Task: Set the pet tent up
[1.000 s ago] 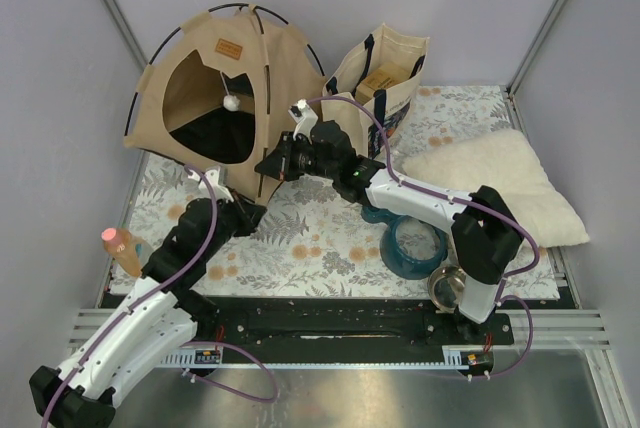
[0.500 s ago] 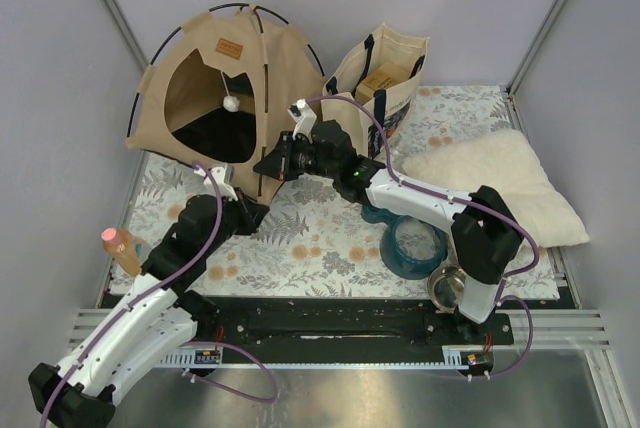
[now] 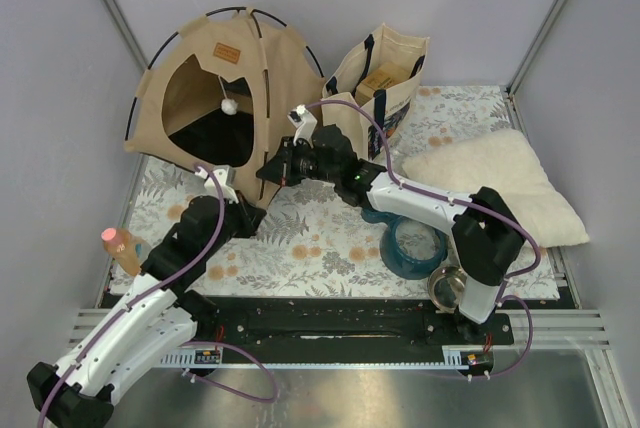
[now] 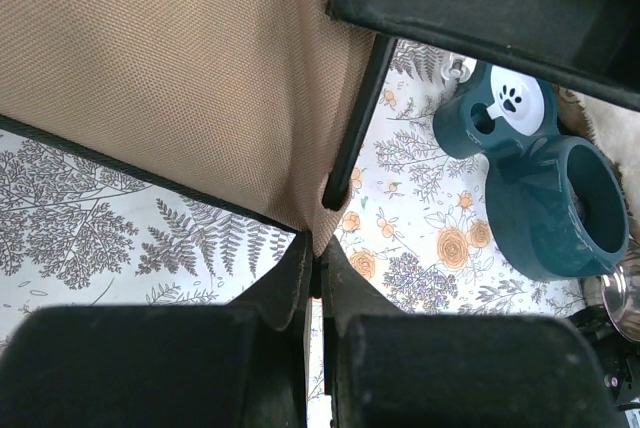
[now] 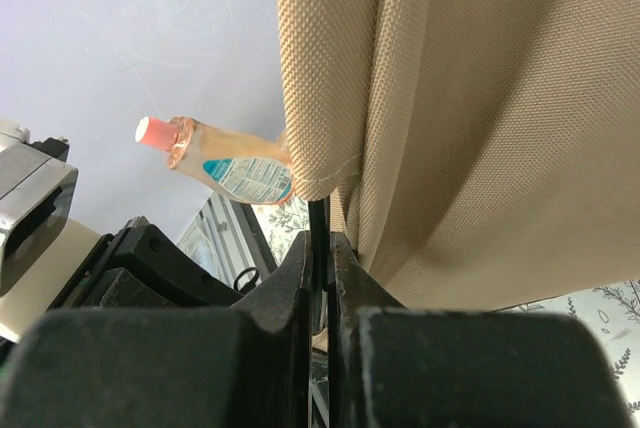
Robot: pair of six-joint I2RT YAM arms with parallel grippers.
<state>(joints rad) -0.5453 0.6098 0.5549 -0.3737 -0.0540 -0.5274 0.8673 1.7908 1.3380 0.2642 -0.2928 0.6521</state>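
Observation:
The tan pet tent (image 3: 205,98) stands at the back left with its arched doorway facing front, black poles bowed over it and a white pom-pom (image 3: 229,106) hanging in the opening. My left gripper (image 3: 244,210) is shut on the tent's lower front corner; in the left wrist view (image 4: 320,253) the tan fabric tip sits between the jaws. My right gripper (image 3: 268,170) is shut on a thin black pole end (image 5: 318,218) at the tent's front seam, just above the left gripper. In the left wrist view the pole (image 4: 358,113) runs down beside the fabric (image 4: 190,78).
A cream tote bag (image 3: 385,78) stands right of the tent. A fluffy white pillow (image 3: 500,180) lies at the right. A teal pet bowl set (image 3: 412,243) and a steel bowl (image 3: 450,288) sit near the right arm. A peach bottle (image 3: 125,246) stands front left.
The tent has hardly moved. Both grippers have hardly moved either and kept their hold.

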